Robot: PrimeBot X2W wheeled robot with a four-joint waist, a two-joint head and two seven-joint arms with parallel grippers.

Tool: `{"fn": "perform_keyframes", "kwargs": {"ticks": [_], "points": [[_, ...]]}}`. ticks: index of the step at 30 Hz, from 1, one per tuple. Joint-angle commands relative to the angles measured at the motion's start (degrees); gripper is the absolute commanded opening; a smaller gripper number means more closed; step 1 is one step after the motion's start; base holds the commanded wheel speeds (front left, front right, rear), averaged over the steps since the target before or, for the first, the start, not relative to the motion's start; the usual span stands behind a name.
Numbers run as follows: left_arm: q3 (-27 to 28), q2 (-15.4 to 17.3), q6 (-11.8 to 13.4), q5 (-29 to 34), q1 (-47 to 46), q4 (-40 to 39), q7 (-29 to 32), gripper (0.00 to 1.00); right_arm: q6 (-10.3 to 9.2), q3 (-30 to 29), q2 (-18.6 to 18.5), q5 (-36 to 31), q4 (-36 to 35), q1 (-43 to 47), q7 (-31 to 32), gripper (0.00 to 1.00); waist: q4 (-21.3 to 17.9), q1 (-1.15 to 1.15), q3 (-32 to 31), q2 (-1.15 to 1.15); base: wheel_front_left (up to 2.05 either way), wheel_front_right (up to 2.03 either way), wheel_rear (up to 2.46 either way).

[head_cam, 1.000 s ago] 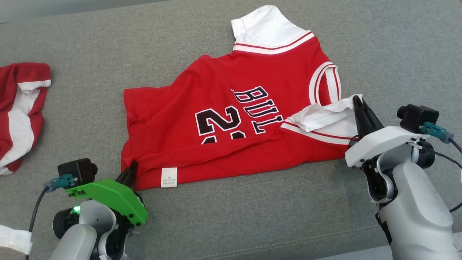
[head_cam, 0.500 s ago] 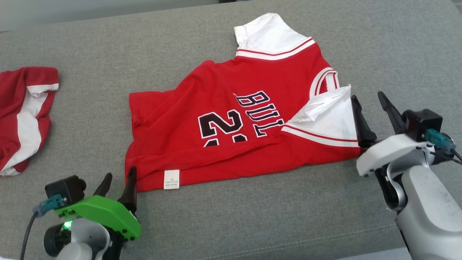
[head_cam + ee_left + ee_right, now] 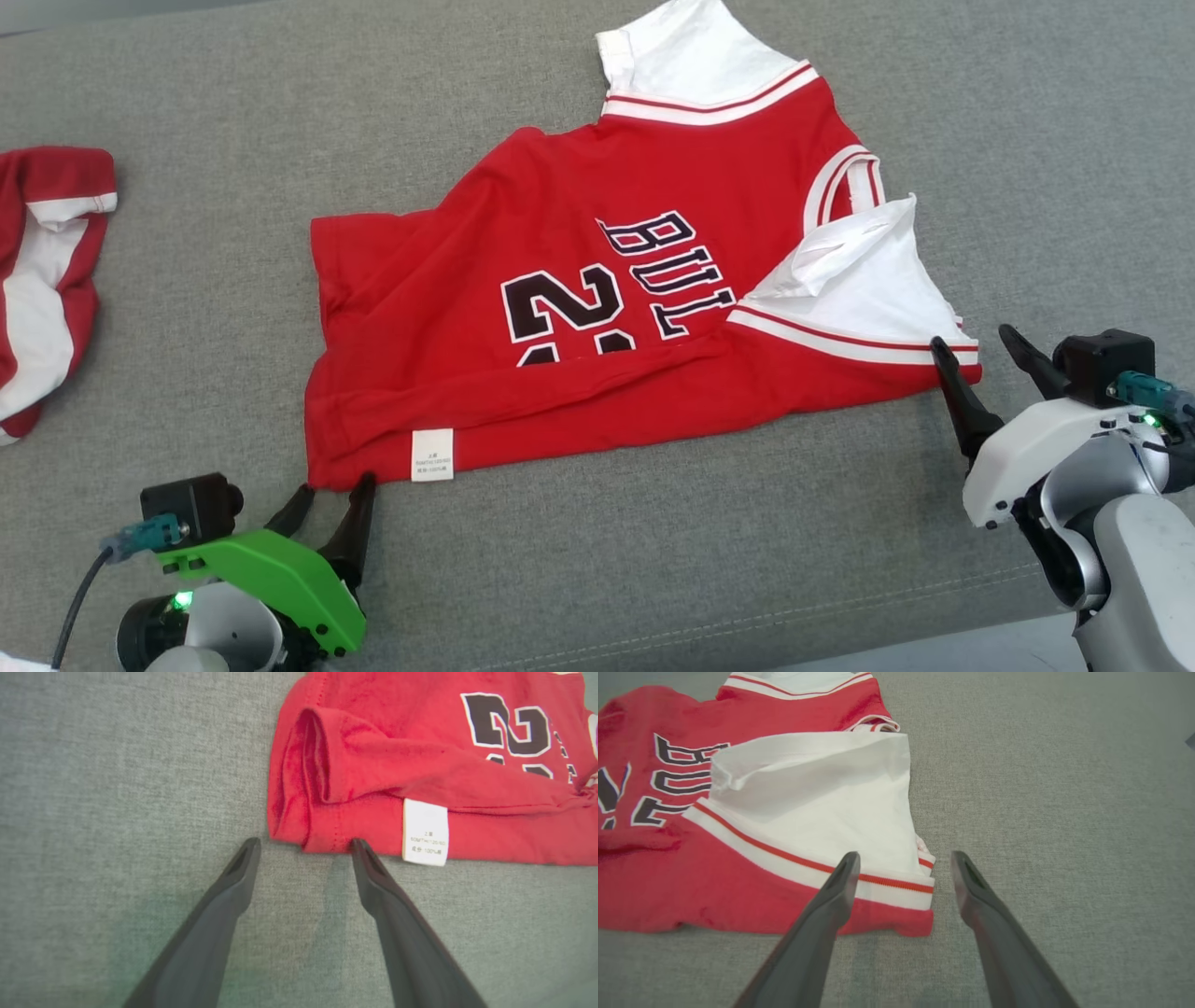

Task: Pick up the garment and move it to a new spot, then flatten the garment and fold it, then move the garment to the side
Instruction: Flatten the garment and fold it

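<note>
The garment is a red jersey with white sleeves and black lettering, lying roughly flat on the grey fabric surface with its near long edge folded over. My left gripper stands open just short of the jersey's near left hem corner, with one fingertip touching the hem beside the white label. My right gripper is open at the near right corner. In the right wrist view its fingers straddle the striped sleeve edge from above. Neither gripper holds anything.
A second red-and-white garment lies crumpled at the far left. The grey surface has a stitched seam near its front edge, and a strip of pale floor shows at the bottom right. Bare grey fabric lies right of the jersey.
Both grippers were shut on the jersey, left on the hem corner and right on the sleeve. They have opened, let go and drawn back toward me. The head view shifted slightly.
</note>
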Motion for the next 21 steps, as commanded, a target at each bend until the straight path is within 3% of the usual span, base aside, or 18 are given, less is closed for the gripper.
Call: {"fn": "perform_keyframes", "kwargs": {"ticks": [1,10,11,12,13,14,15,17,21], "points": [[-0.16,-0.03,-0.48,-0.99,-1.18,1.04,0.74,1.0,-0.08,-0.54,0.18,-0.52,0.28,0.57,1.42,1.0,0.45,0.0,0.92,0.66,0.0,0.0,0.0],[-0.85,-1.25,-2.76,-2.32,-5.62,6.26,2.09,1.0,-0.07,-0.79,0.98,0.16,3.75,-0.53,8.44,1.0,1.2,0.0,2.21,0.66,0.0,0.0,0.0],[-1.02,-1.34,-3.09,-2.48,-5.88,6.6,2.23,0.91,-0.07,-0.72,1.25,0.56,4.14,-0.76,8.65,1.0,1.18,0.0,2.22,0.66,0.0,0.0,0.0],[-1.27,-1.57,-3.54,-2.81,-6.06,6.95,2.56,0.48,-0.07,-0.61,1.46,0.87,4.51,-0.99,8.98,1.0,1.13,0.0,2.2,0.66,0.0,0.0,0.0],[-1.61,-1.72,-4.03,-3.06,-6.29,7.22,2.95,0.19,-0.07,-0.41,1.51,1.13,4.92,-1.19,9.18,1.0,1.07,0.0,2.17,0.66,0.0,0.0,0.0],[-1.79,-1.92,-4.47,-3.41,-6.4,7.48,3.05,0.0,-0.07,-0.21,1.6,1.46,5.3,-1.43,9.52,0.98,1.01,0.0,2.14,0.66,0.0,0.0,0.0],[-2.12,-2.1,-5.07,-3.75,-6.5,7.63,3.43,0.0,-0.07,0.06,1.57,1.73,5.61,-1.59,9.68,0.56,1.0,0.0,2.06,0.66,0.0,0.0,0.0],[-2.57,-2.33,-5.87,-4.2,-6.62,7.82,3.74,0.0,-0.06,0.48,1.42,2.55,6.17,-1.74,10.17,0.05,1.06,0.0,1.86,0.66,0.0,0.0,0.0],[-2.09,-2.18,-6.73,-5.22,-6.94,7.91,3.87,0.0,-0.06,1.17,1.05,4.09,6.42,-1.93,10.66,0.0,1.08,0.0,1.55,0.66,0.0,0.0,0.0]]}}
